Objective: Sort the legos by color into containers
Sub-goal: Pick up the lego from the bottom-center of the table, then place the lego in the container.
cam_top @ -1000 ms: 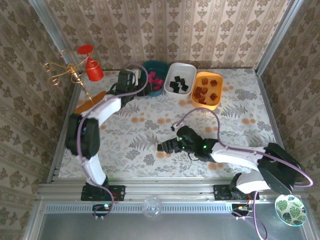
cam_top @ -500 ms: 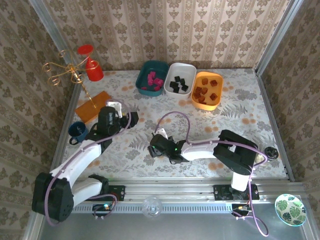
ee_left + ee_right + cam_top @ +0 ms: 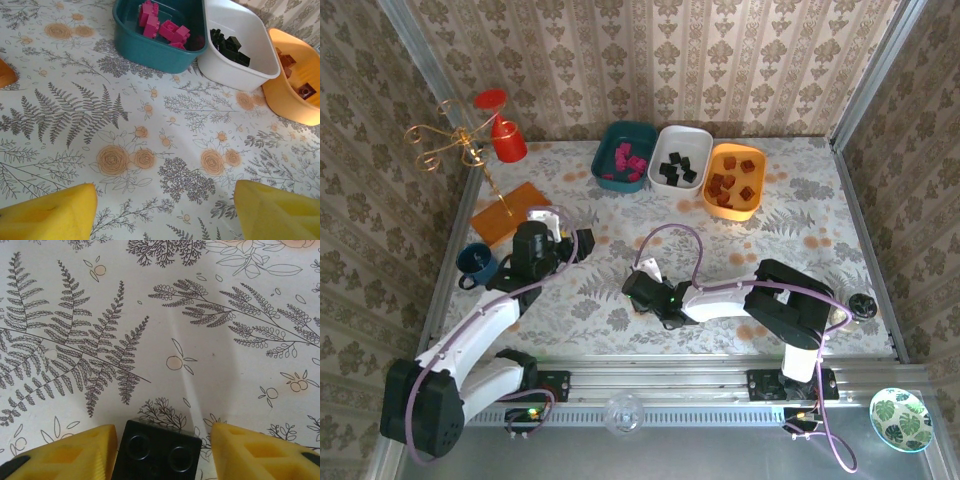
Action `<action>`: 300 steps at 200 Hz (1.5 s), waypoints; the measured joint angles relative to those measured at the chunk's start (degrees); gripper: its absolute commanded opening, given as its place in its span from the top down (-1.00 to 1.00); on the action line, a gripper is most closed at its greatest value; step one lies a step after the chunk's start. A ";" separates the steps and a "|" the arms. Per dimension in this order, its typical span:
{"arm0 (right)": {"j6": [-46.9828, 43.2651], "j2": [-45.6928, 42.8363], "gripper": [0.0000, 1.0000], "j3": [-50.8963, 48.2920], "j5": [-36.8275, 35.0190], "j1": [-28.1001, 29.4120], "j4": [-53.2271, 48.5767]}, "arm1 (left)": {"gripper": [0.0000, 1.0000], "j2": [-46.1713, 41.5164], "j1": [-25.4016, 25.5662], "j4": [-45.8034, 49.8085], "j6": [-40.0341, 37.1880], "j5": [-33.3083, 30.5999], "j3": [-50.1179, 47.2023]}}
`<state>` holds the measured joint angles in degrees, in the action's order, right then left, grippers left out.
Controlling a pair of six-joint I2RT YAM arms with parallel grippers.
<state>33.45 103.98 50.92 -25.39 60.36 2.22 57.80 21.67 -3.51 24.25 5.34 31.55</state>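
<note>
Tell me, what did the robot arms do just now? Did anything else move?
The left gripper pulled back from the teal tray toward its base, open and empty. The right arm swung its elbow in; the right gripper now has a black lego between its fingers, one of them not touching. The trays and their legos stayed put.

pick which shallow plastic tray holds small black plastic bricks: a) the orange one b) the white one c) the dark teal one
b: the small black plastic bricks lie inside the white rounded-rectangular plastic tray.
</note>
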 measured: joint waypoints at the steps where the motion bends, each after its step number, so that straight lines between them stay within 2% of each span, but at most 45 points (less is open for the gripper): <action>1: 0.00 0.00 0.06 0.00 0.00 0.00 0.00 | -0.47 0.09 0.00 0.00 0.02 0.02 0.00; 40: -0.17 -0.39 0.34 -0.81 -0.17 -0.22 1.36 | -0.48 0.70 0.07 0.02 0.20 0.09 -0.04; 71: -1.99 -4.92 0.38 -4.22 -0.04 -2.25 3.32 | -0.48 -0.15 0.15 -0.15 0.57 0.66 -0.39; 86: -3.45 -8.83 0.38 -5.07 0.66 -5.73 4.59 | -0.48 -1.22 0.35 -1.01 1.09 1.09 -1.36; 125: -5.84 -14.69 0.39 -2.86 4.87 -20.35 10.91 | -0.50 -2.73 0.94 -2.86 2.23 3.28 -2.40; 158: -6.03 -9.29 0.40 5.20 9.18 -30.05 14.21 | -0.51 -4.22 1.92 -3.56 3.10 4.83 -2.43; 201: -4.61 8.98 0.40 24.28 13.86 -37.90 14.62 | -0.52 -6.32 3.50 -3.15 3.21 5.81 -2.43; 218: -4.55 15.82 0.28 32.59 14.69 -39.58 12.50 | -0.53 -7.34 3.80 -2.34 3.19 5.86 -2.43; 240: -4.98 22.34 -0.09 42.23 15.43 -40.98 7.98 | -0.54 -8.61 3.82 -1.66 3.21 5.84 -2.43; 255: -5.25 24.48 -0.26 47.06 15.98 -41.62 4.46 | -0.55 -9.29 3.80 -1.18 3.19 5.79 -2.43; 279: -7.04 22.58 -0.45 46.97 16.87 -42.12 2.54 | -0.60 -9.97 3.82 0.13 3.02 4.96 -2.43; 300: -8.87 15.56 -0.56 40.15 18.47 -42.03 2.32 | -0.63 -10.10 3.80 1.20 2.32 3.41 -2.45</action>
<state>24.58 119.55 91.07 -6.92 18.33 4.54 47.70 25.47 -2.31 26.57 8.75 29.10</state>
